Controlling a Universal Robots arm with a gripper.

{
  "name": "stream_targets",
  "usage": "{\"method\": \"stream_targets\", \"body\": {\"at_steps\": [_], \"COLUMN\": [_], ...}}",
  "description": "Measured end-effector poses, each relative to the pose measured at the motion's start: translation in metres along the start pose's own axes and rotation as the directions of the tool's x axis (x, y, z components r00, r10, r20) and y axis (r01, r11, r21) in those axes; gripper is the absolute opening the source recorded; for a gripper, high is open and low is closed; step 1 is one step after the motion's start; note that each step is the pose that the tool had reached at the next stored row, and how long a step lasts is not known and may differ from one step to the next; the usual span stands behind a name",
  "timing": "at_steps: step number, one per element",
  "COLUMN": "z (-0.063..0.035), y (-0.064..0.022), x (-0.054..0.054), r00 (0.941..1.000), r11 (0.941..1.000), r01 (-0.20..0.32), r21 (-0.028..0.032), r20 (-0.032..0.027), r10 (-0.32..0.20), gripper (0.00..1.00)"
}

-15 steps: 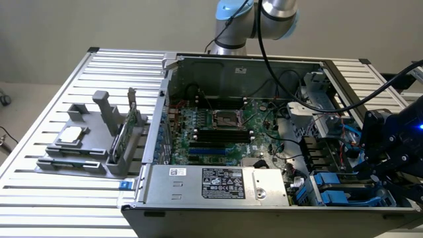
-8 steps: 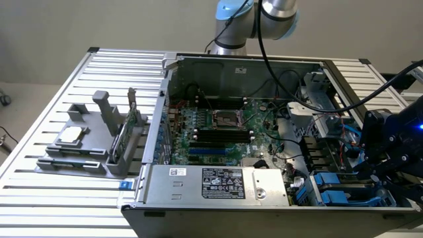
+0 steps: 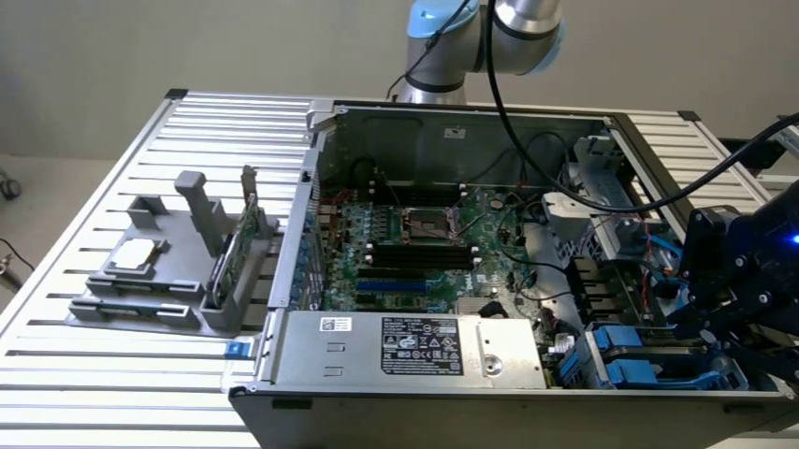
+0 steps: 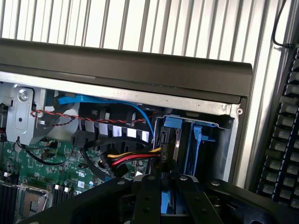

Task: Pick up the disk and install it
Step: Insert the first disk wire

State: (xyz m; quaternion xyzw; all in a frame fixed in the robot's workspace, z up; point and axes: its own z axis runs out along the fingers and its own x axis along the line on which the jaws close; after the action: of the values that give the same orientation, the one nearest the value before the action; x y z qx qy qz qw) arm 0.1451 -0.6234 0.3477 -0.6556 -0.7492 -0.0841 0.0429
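Note:
My gripper (image 3: 699,323) hangs over the drive bay in the corner of the open computer case (image 3: 500,398) at the exterior view's right. In the wrist view its two black fingers (image 4: 148,196) stand close together, and my gripper (image 4: 167,181) is shut on a thin blue-edged piece, the disk (image 4: 166,201). Only the disk's blue carrier edge shows between the fingers; its metal face and label are hidden. Just ahead of the fingertips lies the bay (image 4: 212,126), with blue carrier parts (image 4: 196,140) standing upright in its slots.
Red, yellow and black cables (image 4: 126,161) run close to the bay. The case holds a motherboard (image 3: 413,243) and a power supply (image 3: 413,346). A grey fixture (image 3: 163,290) with a small silver chip (image 3: 135,254) sits at the exterior view's left. A keyboard (image 4: 285,140) lies outside the case wall.

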Motion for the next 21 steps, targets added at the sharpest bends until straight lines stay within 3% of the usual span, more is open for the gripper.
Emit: {"method": "stream_targets", "body": {"at_steps": [21], "z": [0.0003], "y": [0.0000], "x": [0.0000], "r00": [1.0000], "r11": [1.0000], "r01": [0.000], "r21": [0.0001], "r20": [0.0003], "r10": [0.000], "gripper": [0.18]}}
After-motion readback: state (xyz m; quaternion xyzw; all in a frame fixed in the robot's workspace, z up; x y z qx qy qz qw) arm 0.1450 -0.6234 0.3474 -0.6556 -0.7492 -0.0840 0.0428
